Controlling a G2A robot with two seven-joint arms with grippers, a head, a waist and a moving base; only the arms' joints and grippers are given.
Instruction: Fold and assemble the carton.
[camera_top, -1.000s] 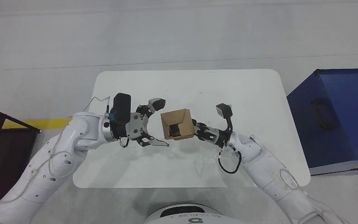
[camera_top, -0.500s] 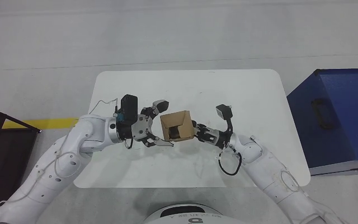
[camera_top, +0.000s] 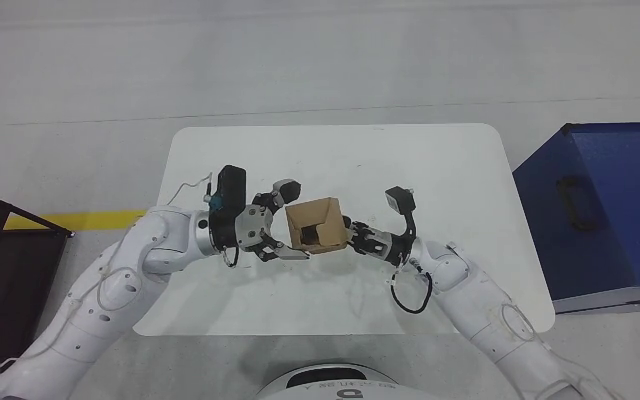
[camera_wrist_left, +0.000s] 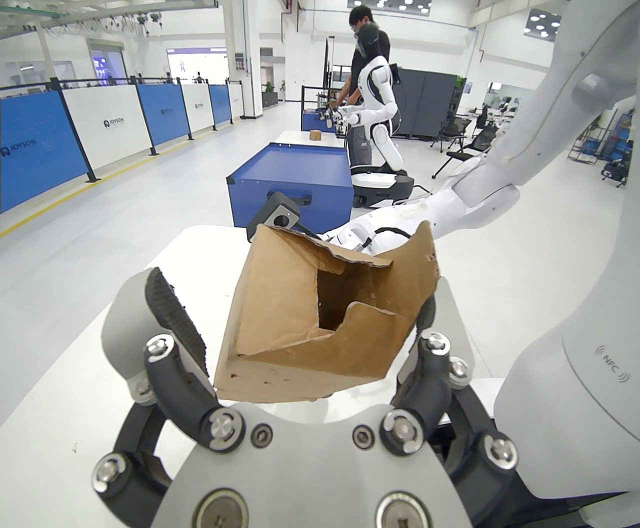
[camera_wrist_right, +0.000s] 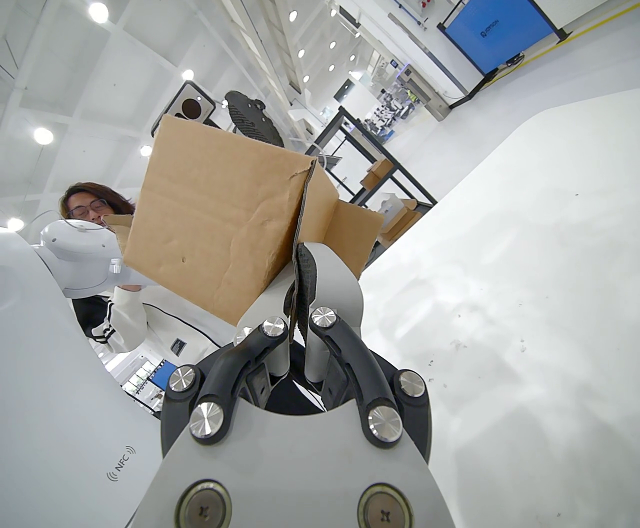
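**Item:** brown corrugated-cardboard carton (camera_top: 317, 223), half erected. The end flaps are ragged, folded partly inward, and leave a dark gap (camera_wrist_left: 332, 300) between them.

**Location:** about the middle of the white rounded-corner worktop (camera_top: 440, 160), a little toward its left edge. It appears to be carried clear of the surface, between the two arms.

**Right gripper** (camera_wrist_right: 300, 260): clamped on the carton, both pads pinching the raw edge of one side wall. This is the only firm hold.

**Left gripper** (camera_wrist_left: 295, 300): spread wide, straddling the flap end. One ribbed pad (camera_wrist_left: 175, 315) stands apart from the cardboard. The other finger sits just beside the far flap, and contact cannot be told.

**Hazards, as judged:**
- The pinch takes a single wall thickness near a corner. A push from the left gripper could swing the carton about that point or slide it out, dropping it onto the worktop.
- If the fingers meet the cardboard unevenly, one side would load first and skew the box, not fold it.
- The flap edges are already torn, so squeezing there may lengthen the tears or crumple the wall.
- Closing across the body instead of on the flaps would flatten the carton.
- The flaps look springy and may reopen unless tucked.
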